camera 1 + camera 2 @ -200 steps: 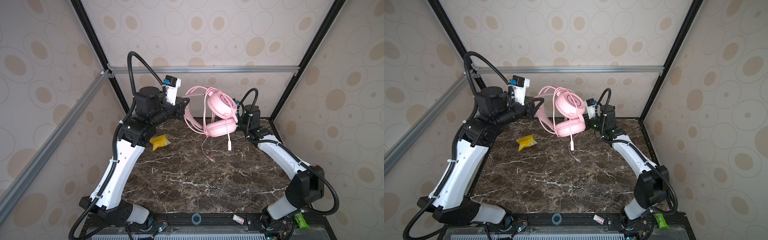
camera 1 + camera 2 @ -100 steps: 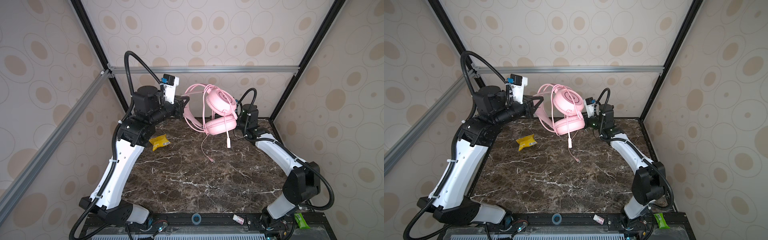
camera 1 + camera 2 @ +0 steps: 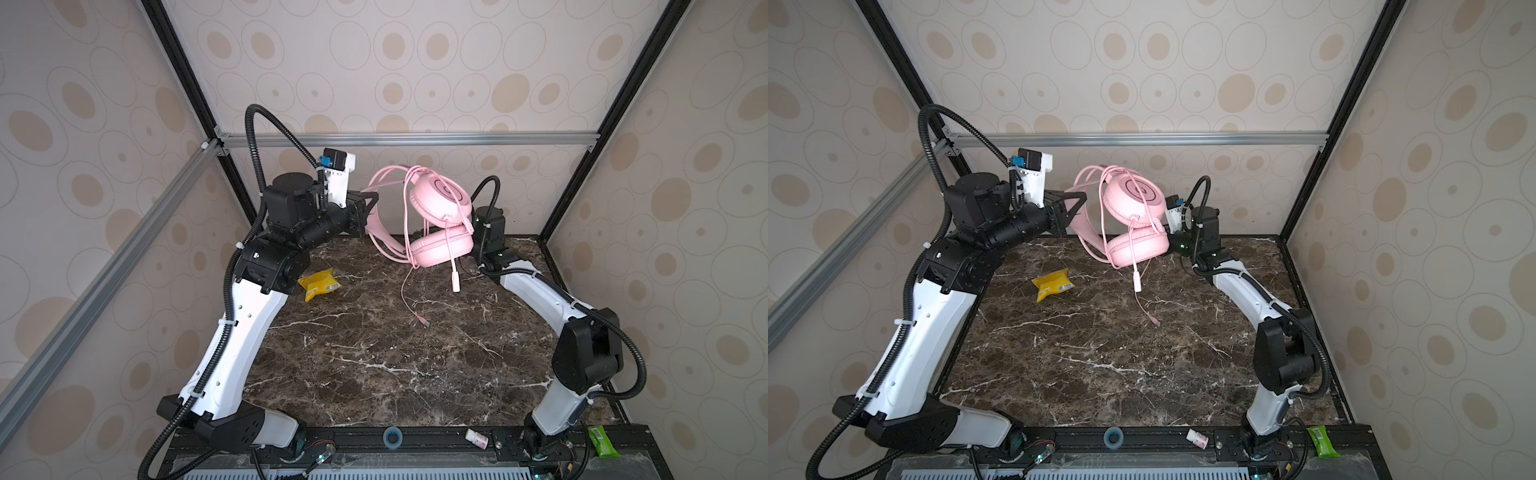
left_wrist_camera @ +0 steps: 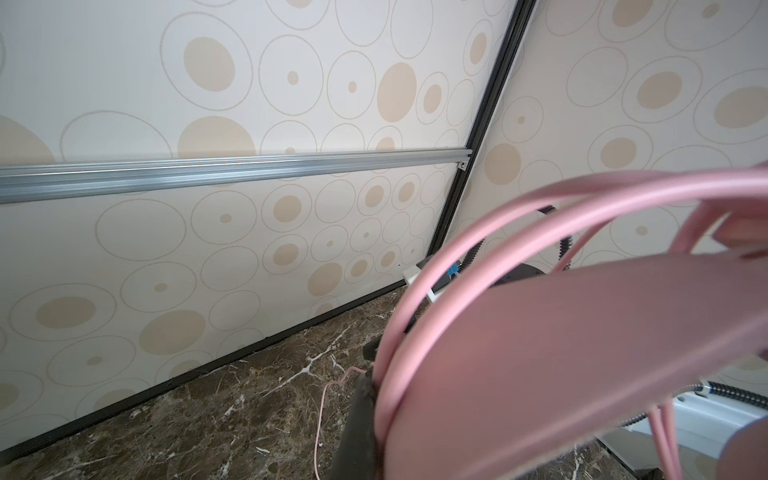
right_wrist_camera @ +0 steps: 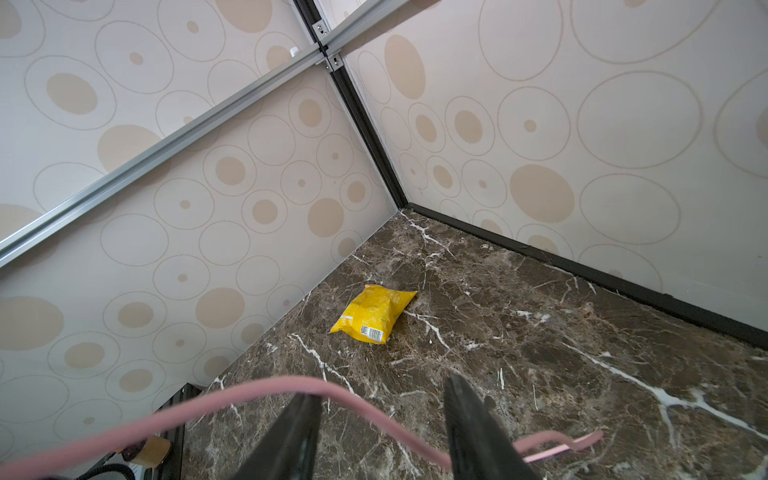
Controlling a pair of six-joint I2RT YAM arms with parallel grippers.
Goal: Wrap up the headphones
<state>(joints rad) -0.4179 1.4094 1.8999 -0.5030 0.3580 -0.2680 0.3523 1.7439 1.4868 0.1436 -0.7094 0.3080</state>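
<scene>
The pale pink headphones (image 3: 440,197) (image 3: 1133,195) hang in the air over the back of the table, one earcup above the other. My left gripper (image 3: 370,203) (image 3: 1077,203) is shut on the headband (image 4: 540,353); one dark finger (image 4: 357,428) shows against it. The thin cable (image 3: 405,286) drops to the marble, its plug (image 3: 423,321) lying there, and the boom mic (image 3: 456,284) dangles. My right gripper (image 5: 380,388) sits low behind the earcups, mostly hidden in both top views. It is open, and the cable (image 5: 249,386) runs loosely across the gap between its fingers.
A yellow snack packet (image 3: 319,284) (image 5: 374,316) lies on the brown marble table (image 3: 374,365) at the back left. A small white bottle (image 3: 476,437) and a green packet (image 3: 600,440) rest on the front rail. Patterned walls close three sides.
The headphones have risen slightly in the left gripper. The right arm has drawn in closer behind the earcups, and its jaws widened a little.
</scene>
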